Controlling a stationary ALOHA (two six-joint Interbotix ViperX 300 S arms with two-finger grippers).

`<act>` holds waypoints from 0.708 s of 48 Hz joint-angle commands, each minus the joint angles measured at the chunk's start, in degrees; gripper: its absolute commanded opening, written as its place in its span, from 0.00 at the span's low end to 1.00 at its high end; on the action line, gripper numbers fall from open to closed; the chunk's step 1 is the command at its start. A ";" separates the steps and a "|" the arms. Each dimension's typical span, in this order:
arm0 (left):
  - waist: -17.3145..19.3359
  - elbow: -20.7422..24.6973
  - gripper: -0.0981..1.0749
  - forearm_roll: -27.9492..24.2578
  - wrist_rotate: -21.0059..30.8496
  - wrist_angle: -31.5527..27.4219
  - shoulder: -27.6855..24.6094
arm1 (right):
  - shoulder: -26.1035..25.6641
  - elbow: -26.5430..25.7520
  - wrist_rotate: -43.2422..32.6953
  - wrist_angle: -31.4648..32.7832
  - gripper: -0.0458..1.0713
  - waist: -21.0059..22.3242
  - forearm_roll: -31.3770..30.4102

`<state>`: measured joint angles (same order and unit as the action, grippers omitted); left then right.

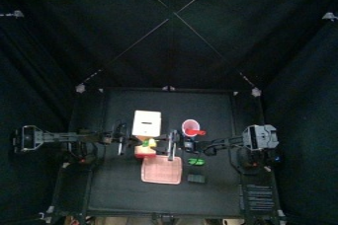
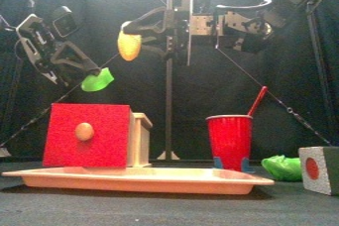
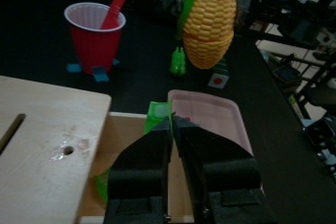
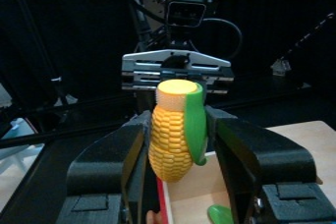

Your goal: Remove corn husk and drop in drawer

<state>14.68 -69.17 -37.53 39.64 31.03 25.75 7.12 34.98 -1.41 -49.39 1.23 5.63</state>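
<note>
Green husk (image 3: 160,115) pinched in my left hand (image 3: 175,144) above the open drawer (image 3: 125,159); right hand (image 4: 182,159) grips the cob (image 4: 178,130) at twelve o'clock; a clinging leaf could miss the drawer.

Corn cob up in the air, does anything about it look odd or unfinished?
Yes. A strip of green husk clings to one side of the corn cob held by the right gripper, so it is not bare. The left gripper pinches a separate husk piece over the drawer.
</note>
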 commanded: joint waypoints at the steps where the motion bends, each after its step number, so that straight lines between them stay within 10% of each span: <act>1: 0.00 1.67 0.53 0.00 -0.09 -0.44 -0.88 | -2.90 0.26 0.09 -0.62 0.57 -0.18 -0.09; 34: -0.09 1.76 0.74 1.23 0.09 -1.05 -1.58 | -2.37 0.18 -0.26 -0.62 0.57 -0.26 0.44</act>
<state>14.68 -68.82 -36.83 39.73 29.79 23.99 6.50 36.21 -1.58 -49.48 1.05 5.89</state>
